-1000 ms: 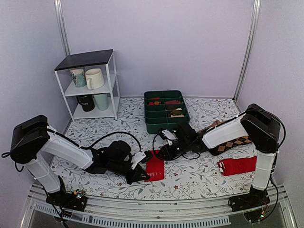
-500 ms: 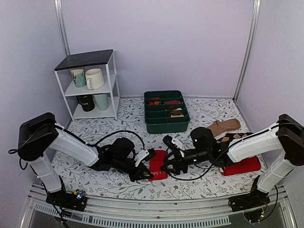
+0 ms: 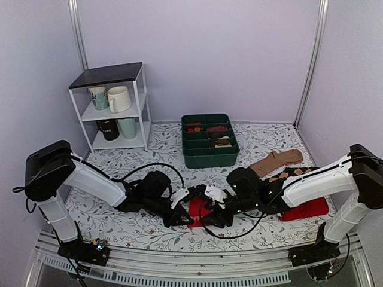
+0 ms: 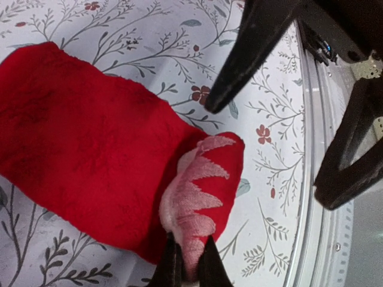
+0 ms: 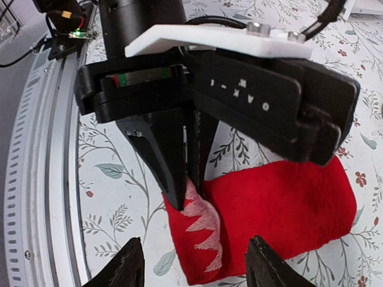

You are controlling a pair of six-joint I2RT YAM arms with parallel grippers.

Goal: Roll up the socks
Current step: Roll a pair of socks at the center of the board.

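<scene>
Up near front edge of desk (image 3: 251, 232), one red sock (image 3: 195, 210) lay flat between both arms, pale zigzag end curled upward. Left gripper (image 4: 190, 264) clenched tight on that pale end, pinching it. Right gripper (image 5: 194, 267) spread wide, fingers straddling same end, touching nothing far as I could tell. Other red sock (image 3: 306, 208) sat well apart on right, beside brown argyle sock (image 3: 296, 174).
</scene>
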